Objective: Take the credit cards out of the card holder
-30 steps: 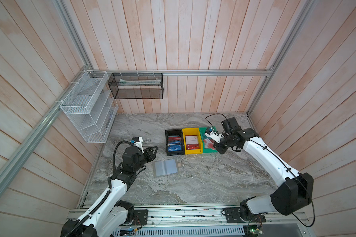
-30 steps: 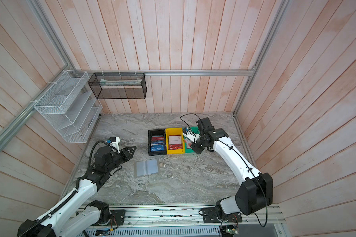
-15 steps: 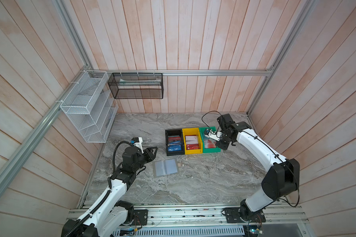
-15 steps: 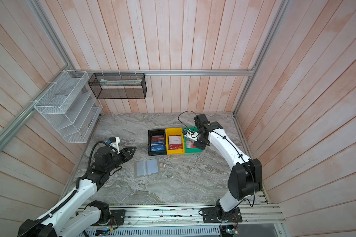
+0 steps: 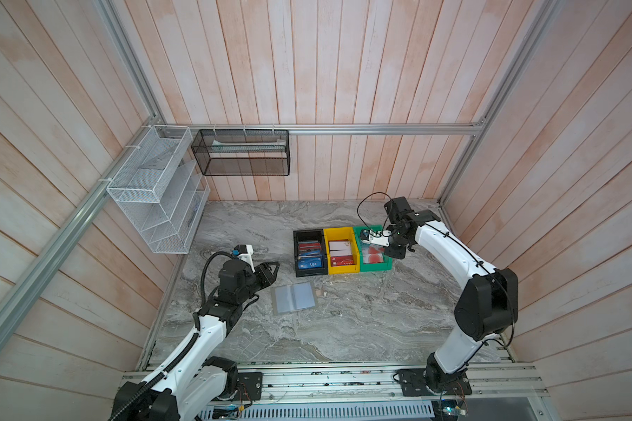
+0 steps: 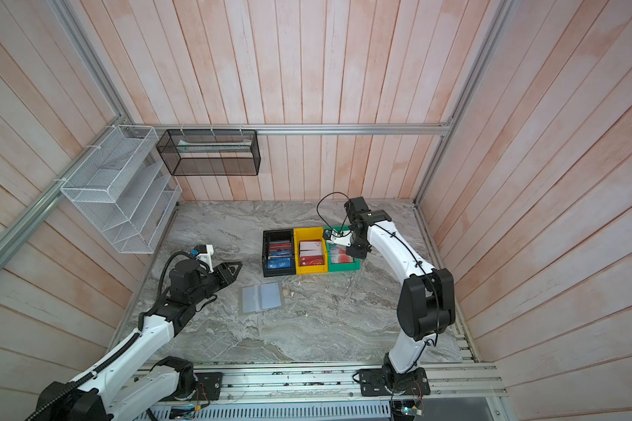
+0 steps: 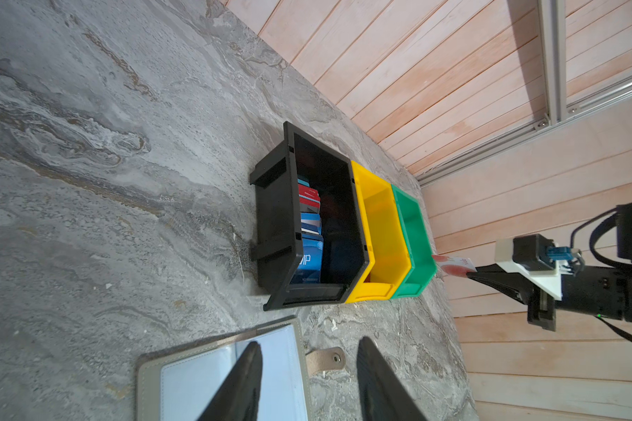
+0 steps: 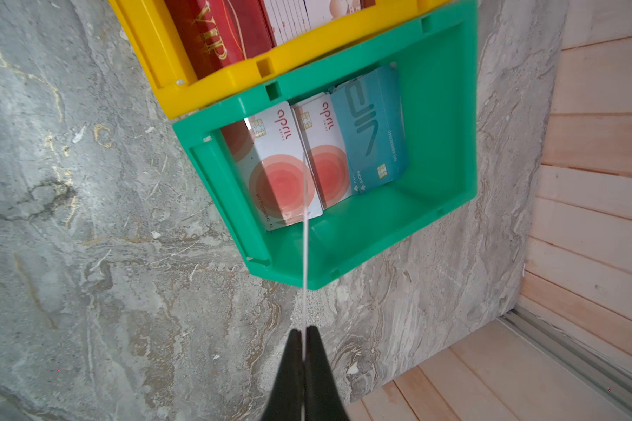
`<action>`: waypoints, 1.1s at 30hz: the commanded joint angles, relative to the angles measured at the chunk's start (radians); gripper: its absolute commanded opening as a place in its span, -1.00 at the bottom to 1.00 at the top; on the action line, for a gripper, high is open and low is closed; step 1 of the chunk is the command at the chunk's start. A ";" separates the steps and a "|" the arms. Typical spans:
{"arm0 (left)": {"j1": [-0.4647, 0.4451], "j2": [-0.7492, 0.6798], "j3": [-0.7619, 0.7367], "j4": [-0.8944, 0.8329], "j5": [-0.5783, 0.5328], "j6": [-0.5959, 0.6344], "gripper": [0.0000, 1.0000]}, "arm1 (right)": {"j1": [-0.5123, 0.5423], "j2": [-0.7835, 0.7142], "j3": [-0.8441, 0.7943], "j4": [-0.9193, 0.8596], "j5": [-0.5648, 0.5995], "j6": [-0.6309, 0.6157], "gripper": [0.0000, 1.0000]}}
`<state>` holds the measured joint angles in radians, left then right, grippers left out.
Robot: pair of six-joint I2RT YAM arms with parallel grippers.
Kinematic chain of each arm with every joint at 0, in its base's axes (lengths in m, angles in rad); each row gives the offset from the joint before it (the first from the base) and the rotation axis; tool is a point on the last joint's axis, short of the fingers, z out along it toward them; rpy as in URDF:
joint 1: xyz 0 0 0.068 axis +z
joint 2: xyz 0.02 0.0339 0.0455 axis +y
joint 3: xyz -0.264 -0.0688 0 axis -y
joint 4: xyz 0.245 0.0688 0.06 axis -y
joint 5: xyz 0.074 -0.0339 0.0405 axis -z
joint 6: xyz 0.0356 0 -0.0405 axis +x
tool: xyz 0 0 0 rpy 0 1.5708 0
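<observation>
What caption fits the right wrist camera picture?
Right fingers pinch a credit card edge-on over the green bin holding more cards.

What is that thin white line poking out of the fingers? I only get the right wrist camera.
Observer: A pale card with a red circle, edge-on to you. The right gripper pinches it by the green bin.
Operator: Where's the wallet thing?
Observer: The card holder lies open on the table, in front of the black bin.
Operator: And the other arm?
Observer: The left gripper hovers near the card holder, fingers open, holding nothing.
</observation>
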<state>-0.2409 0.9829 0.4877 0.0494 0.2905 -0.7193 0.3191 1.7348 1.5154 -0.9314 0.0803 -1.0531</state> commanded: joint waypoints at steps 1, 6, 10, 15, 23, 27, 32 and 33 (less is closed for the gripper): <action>0.007 0.016 -0.002 0.027 0.000 0.000 -0.08 | -0.007 0.043 0.012 0.005 -0.018 -0.062 -1.00; 0.008 0.033 -0.002 0.036 -0.003 0.000 -0.07 | -0.008 0.112 0.052 -0.009 -0.025 -0.088 -1.00; 0.012 0.039 -0.007 0.041 -0.006 0.000 -0.06 | -0.009 0.148 0.056 -0.001 -0.028 -0.100 -1.00; 0.018 0.049 -0.009 0.048 -0.008 0.001 -0.05 | -0.009 0.176 0.052 0.005 -0.027 -0.108 -1.00; 0.023 0.083 -0.011 0.069 0.000 -0.002 -0.03 | -0.003 0.210 0.048 0.007 -0.026 -0.107 -1.00; 0.023 0.102 -0.011 0.082 0.007 -0.002 -0.03 | 0.006 0.219 0.047 0.010 -0.020 -0.101 -1.00; 0.025 0.118 -0.012 0.091 0.012 -0.002 -0.02 | 0.013 0.231 0.036 0.018 -0.006 -0.101 -1.00; 0.025 0.120 -0.012 0.092 0.012 -0.002 -0.01 | 0.015 0.232 0.033 0.022 -0.002 -0.101 -1.00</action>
<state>-0.2226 1.0958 0.4877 0.1101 0.2913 -0.7223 0.3252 1.9388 1.5459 -0.9112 0.0708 -1.1526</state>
